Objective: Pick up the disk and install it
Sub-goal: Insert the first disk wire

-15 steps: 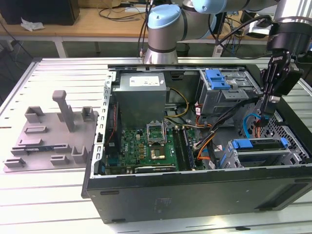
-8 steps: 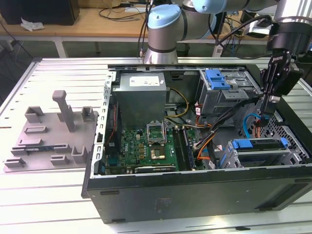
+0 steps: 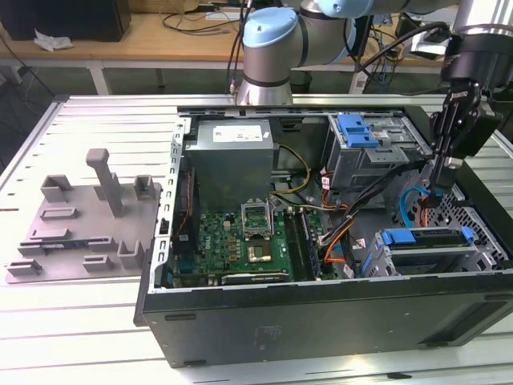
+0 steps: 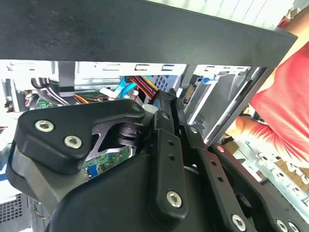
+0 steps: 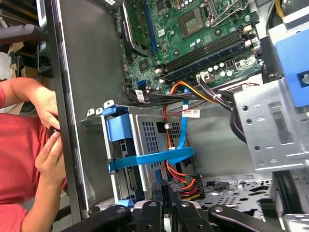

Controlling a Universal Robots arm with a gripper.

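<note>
Exterior view: nearest stands the black side wall of the open computer case point(image 3: 321, 313). Just behind it, toward the exterior view's right, the disk point(image 3: 425, 237) sits in the lower drive cage point(image 3: 481, 249) with its blue carrier uppermost. The gripper point(image 3: 434, 192) hangs just above and behind that cage — fingers drawn together, something thin between them.

In the first wrist view the gripper point(image 5: 164, 193) points toward the disk point(image 5: 119, 128). A blue cable point(image 5: 185, 125) runs down beside the cage's perforated face, and a person's hands point(image 5: 48, 140) are at the case's outer wall.

Further in lies the green motherboard point(image 3: 240, 237), then the grey power supply point(image 3: 232, 152) — and beside it an upper cage with a blue latch point(image 3: 357, 130). Beyond the case rises the arm's base point(image 3: 268, 56). Off at the exterior view's left, a grey fixture plate point(image 3: 80, 224) lies on the slatted table point(image 3: 80, 128).
</note>
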